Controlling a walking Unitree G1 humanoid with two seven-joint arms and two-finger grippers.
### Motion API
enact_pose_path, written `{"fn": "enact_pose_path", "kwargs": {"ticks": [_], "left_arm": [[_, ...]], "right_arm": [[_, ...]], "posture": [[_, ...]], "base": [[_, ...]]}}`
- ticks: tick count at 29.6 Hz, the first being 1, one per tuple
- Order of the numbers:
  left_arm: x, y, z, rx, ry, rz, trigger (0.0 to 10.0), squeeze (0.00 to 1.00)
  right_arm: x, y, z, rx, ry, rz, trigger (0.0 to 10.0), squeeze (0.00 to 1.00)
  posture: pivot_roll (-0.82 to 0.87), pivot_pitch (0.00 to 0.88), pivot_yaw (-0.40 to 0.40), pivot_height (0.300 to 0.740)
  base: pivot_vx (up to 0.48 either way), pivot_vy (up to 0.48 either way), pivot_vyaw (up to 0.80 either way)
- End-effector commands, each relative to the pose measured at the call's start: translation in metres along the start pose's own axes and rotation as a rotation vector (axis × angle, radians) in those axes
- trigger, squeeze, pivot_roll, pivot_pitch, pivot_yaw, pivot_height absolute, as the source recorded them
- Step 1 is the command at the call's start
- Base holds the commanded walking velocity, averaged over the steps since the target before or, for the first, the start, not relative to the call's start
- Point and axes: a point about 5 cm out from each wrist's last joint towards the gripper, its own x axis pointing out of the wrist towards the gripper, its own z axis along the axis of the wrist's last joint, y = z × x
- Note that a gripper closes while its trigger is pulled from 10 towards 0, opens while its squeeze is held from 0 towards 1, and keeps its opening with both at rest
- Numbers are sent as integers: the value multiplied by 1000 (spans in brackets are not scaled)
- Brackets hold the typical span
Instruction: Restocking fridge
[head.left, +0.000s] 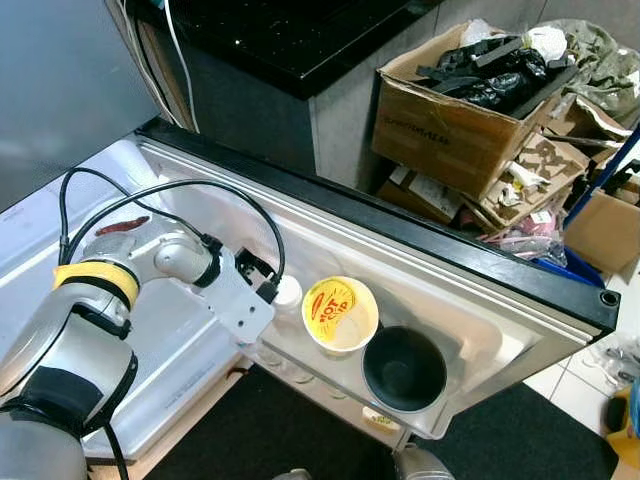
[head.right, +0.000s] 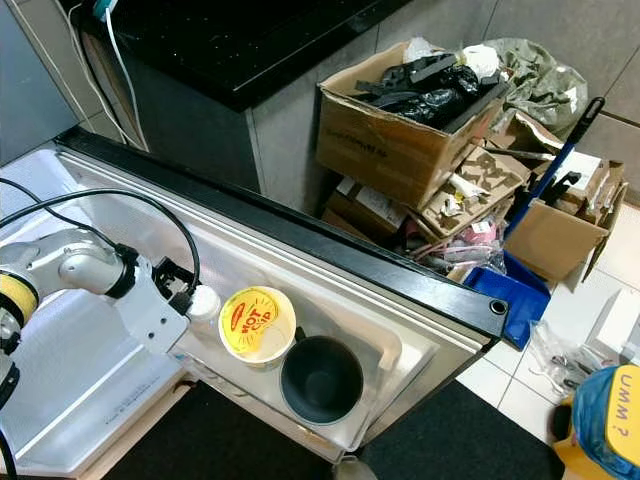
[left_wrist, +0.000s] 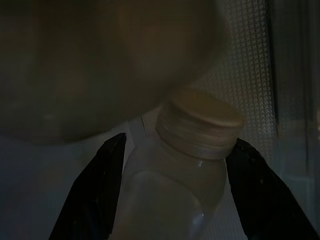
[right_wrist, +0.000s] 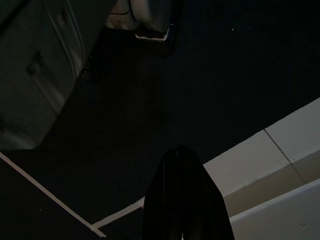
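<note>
A clear bottle with a white screw cap (head.left: 288, 292) stands in the open fridge door's shelf (head.left: 470, 335), at its left end. My left gripper (left_wrist: 175, 155) reaches down from the left and is shut on the bottle (left_wrist: 185, 170), one black finger (left_wrist: 95, 190) on each side just under the cap. Right beside the bottle sits a yellow lidded cup (head.left: 340, 312), and a black bowl (head.left: 404, 370) follows it on the right. My right gripper (right_wrist: 181, 200) hangs idle and shut over a dark mat and pale floor tiles.
The white fridge door (head.left: 400, 260) lies open below me with a black top edge. Behind it are a black countertop (head.left: 290, 30) and several cardboard boxes (head.left: 455, 110) full of clutter. A dark mat (head.left: 260, 440) covers the floor at my feet.
</note>
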Motion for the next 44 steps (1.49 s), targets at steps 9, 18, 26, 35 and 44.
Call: {"fn": "enact_pose_path", "kwargs": {"ticks": [9, 18, 26, 35, 44], "left_arm": [[25, -16, 10, 9, -33, -94, 0, 0], [28, -18, 11, 15, -34, -95, 0, 0], [27, -9, 15, -66, -103, 8, 0, 0], [0, 26, 7, -348, -242, 294, 10000, 0], [-19, 23, -5, -485, -300, 353, 10000, 0]], "right_arm": [[-1, 4, -9, 18, 23, -1, 10000, 0], [0, 3, -6, 22, 16, -6, 10000, 0], [1, 4, -3, 19, 10, -7, 10000, 0], [2, 5, 0, 19, 4, -7, 10000, 0], [3, 5, 3, 18, 2, -4, 10000, 0]], "posture": [[-104, 230, 71, 740], [-100, 223, 73, 740], [-99, 214, 73, 740], [-94, 208, 73, 740], [-87, 204, 71, 740]], "base": [[0, 0, 0], [0, 0, 0], [0, 0, 0], [0, 0, 0], [0, 0, 0]]}}
